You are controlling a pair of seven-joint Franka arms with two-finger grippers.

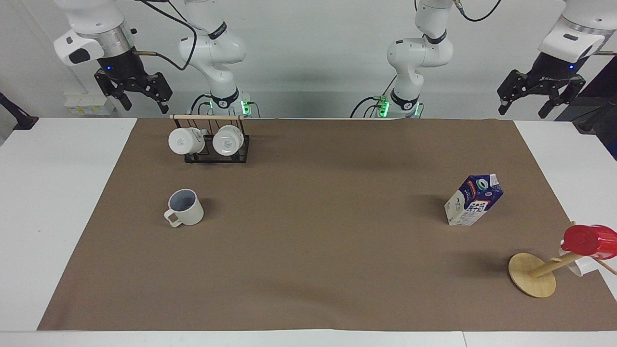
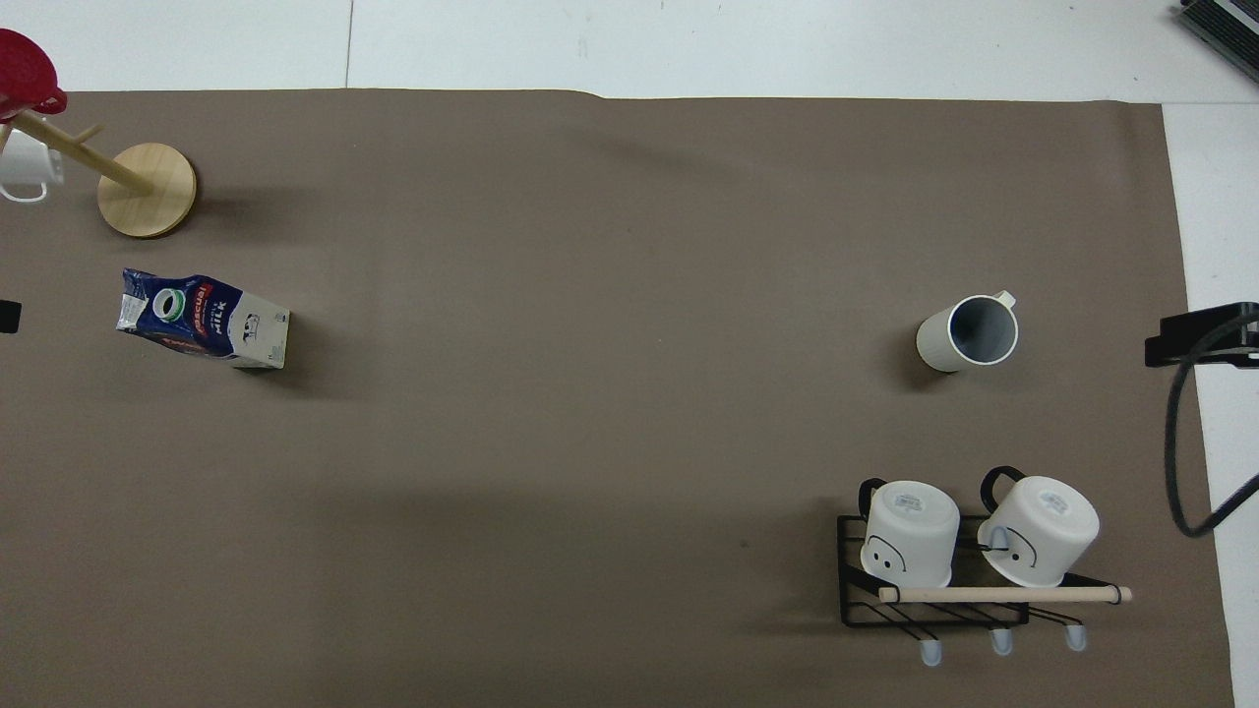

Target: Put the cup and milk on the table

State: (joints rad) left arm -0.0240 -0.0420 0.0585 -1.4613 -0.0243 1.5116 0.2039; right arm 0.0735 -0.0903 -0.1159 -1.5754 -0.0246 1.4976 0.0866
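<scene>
The cream cup [image 1: 185, 207] [image 2: 967, 332] stands upright on the brown mat [image 1: 313, 250] of the white table [image 1: 48, 202], toward the right arm's end, its handle pointing away from the robots. The milk [image 1: 473, 200] [image 2: 202, 320], a blue and white carton, stands on the mat toward the left arm's end. My right gripper [image 1: 144, 102] hangs open and empty in the air, above the table's edge by the robots. My left gripper [image 1: 523, 108] hangs open and empty above the other corner of that edge. Neither touches anything.
A black wire rack [image 1: 215, 153] [image 2: 934, 610] holding two white mugs sits between the cup and the robots. A wooden mug tree [image 1: 532, 280] [image 2: 148, 189] carrying a red cup [image 1: 590, 239] stands farther from the robots than the milk.
</scene>
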